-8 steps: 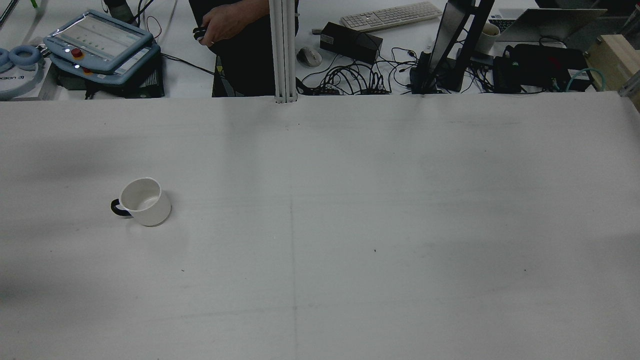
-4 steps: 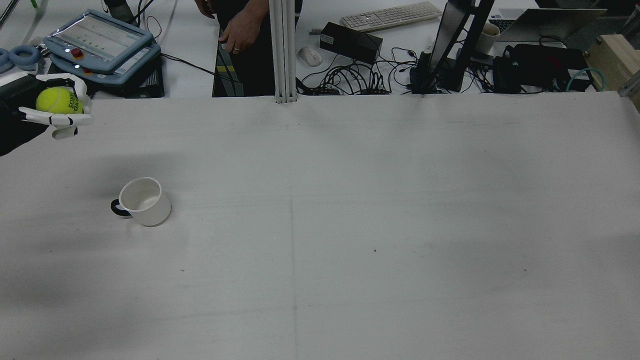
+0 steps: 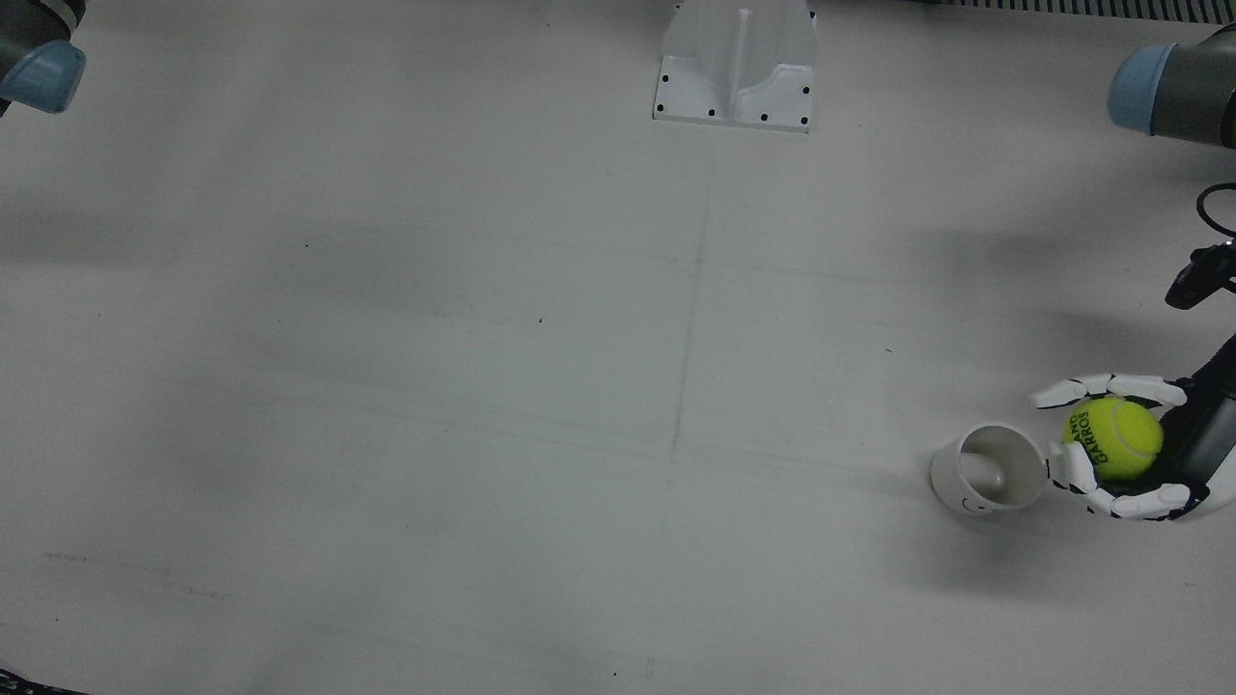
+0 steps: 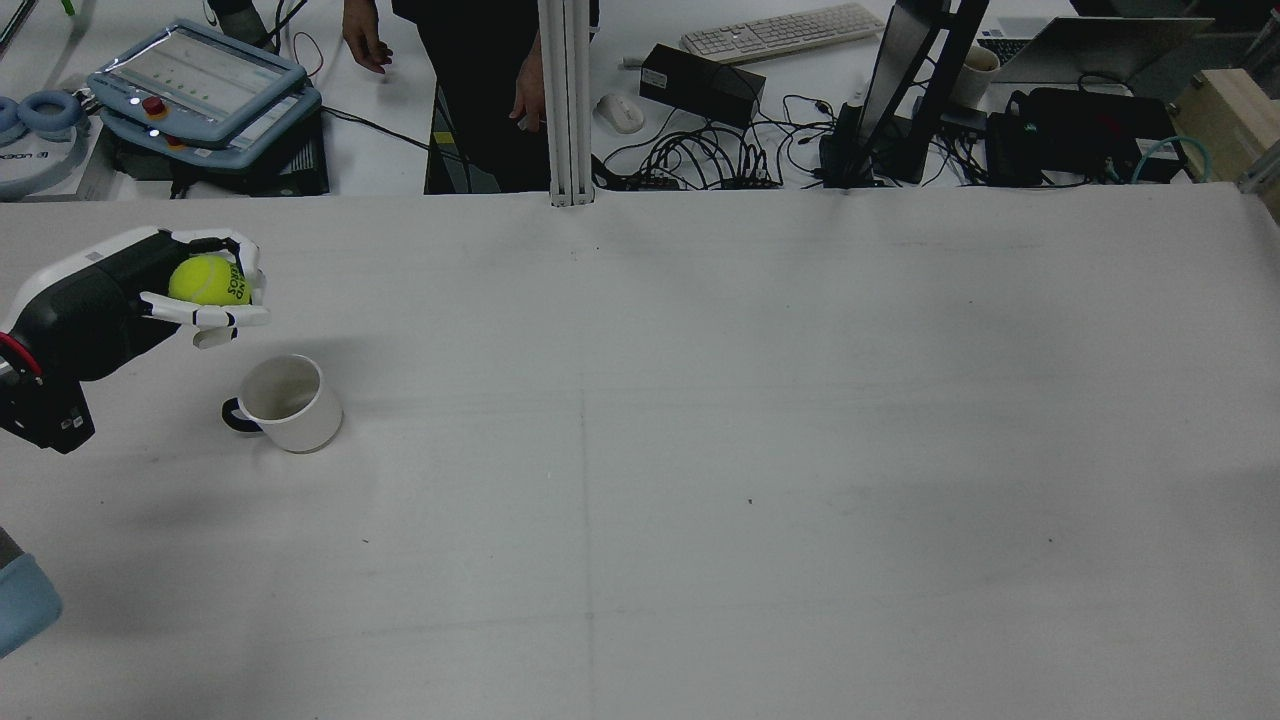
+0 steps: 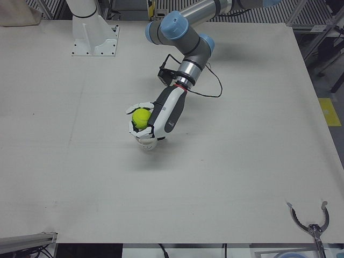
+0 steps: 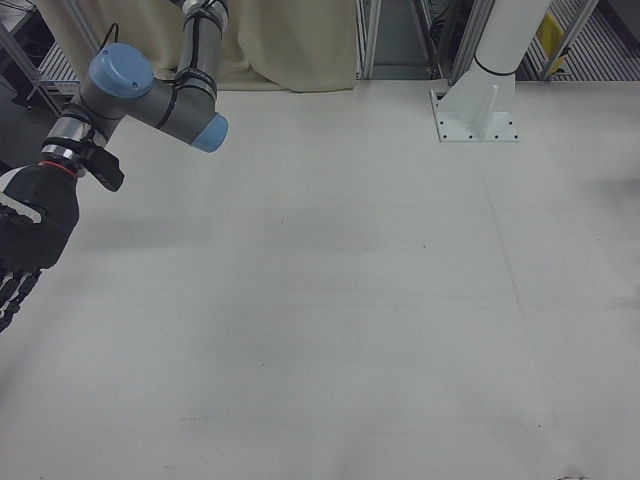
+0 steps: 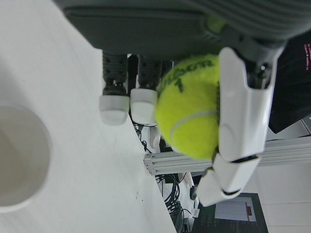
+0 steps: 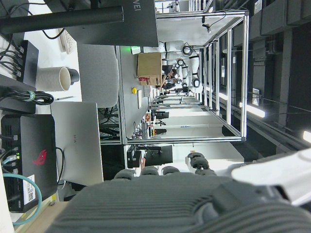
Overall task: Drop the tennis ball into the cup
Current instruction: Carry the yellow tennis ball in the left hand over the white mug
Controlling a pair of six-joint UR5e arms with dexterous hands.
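Observation:
A white cup (image 4: 285, 402) with a dark handle stands upright and empty on the left half of the table. It also shows in the front view (image 3: 989, 469), under the hand in the left-front view (image 5: 145, 144), and in the left hand view (image 7: 19, 155). My left hand (image 4: 140, 300) is shut on a yellow tennis ball (image 4: 207, 281), held above the table beside the cup, not over its mouth. The ball also shows in the front view (image 3: 1111, 439) and the left hand view (image 7: 189, 109). My right hand (image 6: 25, 235) hangs empty at the far side, fingers extended.
A teach pendant (image 4: 200, 85), a keyboard (image 4: 780, 30), cables and a standing person lie beyond the table's far edge. A white pedestal (image 3: 736, 63) stands at the table's rear middle. A metal tool (image 5: 309, 220) lies at one front corner.
My left hand came in from the left edge with the ball and moved right and nearer, to just beside the cup. The person behind the table shifted.

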